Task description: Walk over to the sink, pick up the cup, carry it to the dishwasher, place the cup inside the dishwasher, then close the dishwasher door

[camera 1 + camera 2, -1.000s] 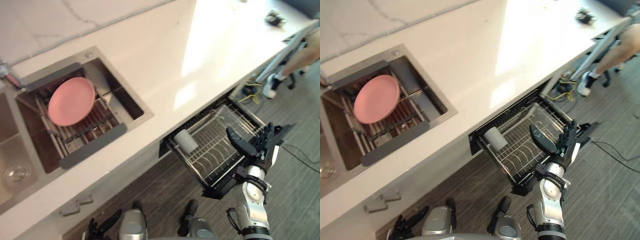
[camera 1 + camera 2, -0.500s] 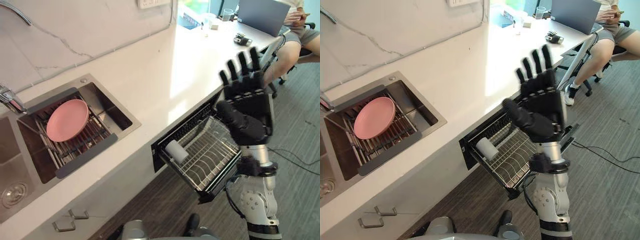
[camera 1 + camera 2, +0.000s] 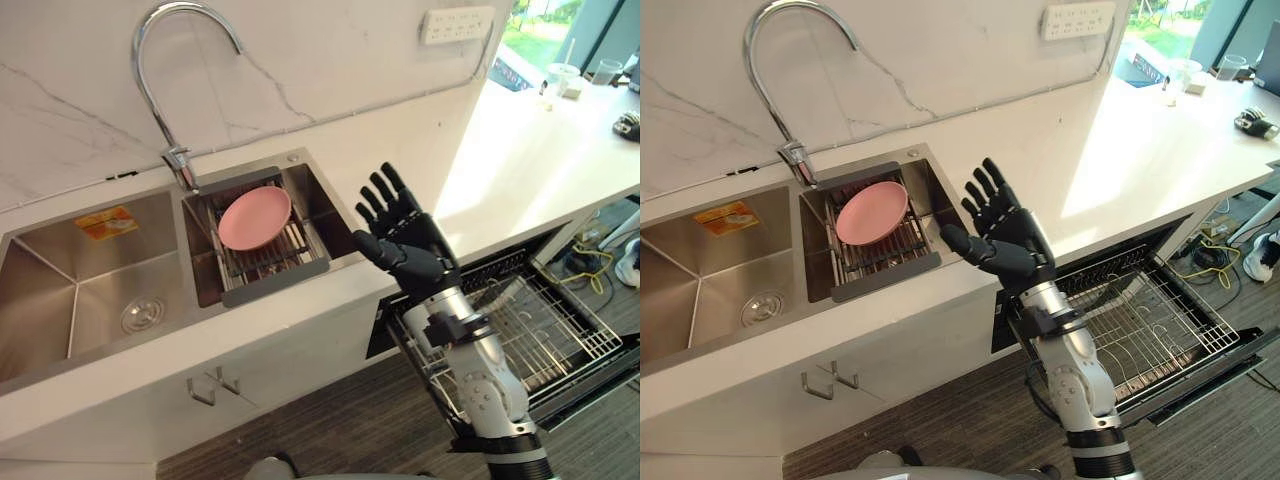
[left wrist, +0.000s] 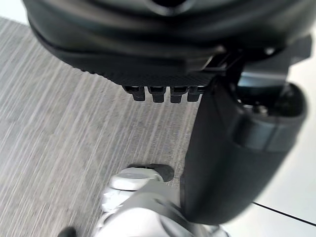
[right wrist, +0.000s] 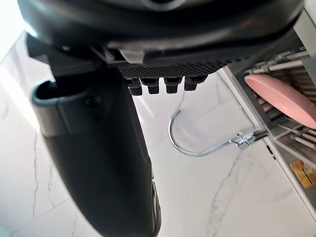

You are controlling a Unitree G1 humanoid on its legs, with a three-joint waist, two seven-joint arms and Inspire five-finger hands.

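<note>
My right hand [image 3: 408, 248] is raised in front of the counter edge, between the sink and the dishwasher. Its fingers are spread straight and it holds nothing. The dishwasher's wire rack [image 3: 548, 325] is pulled out over the open door [image 3: 600, 372] at the lower right. My right forearm hides the rack's near left corner. A pink plate [image 3: 254, 216] leans in a drying rack in the right sink basin [image 3: 322, 195]. My left hand [image 4: 222, 148] hangs over grey floor with straight fingers and nothing in it.
A tall curved faucet [image 3: 165, 70] stands behind the double sink; the left basin [image 3: 70, 290] holds nothing but its drain. The white counter [image 3: 520, 170] runs right, with small items [image 3: 563, 78] at its far end. A socket strip [image 3: 458, 24] sits on the marble wall.
The camera has swung towards the sink, so the faucet and both basins now show. My right hand stays raised and open. The white cup seen lying in the rack is now behind my forearm.
</note>
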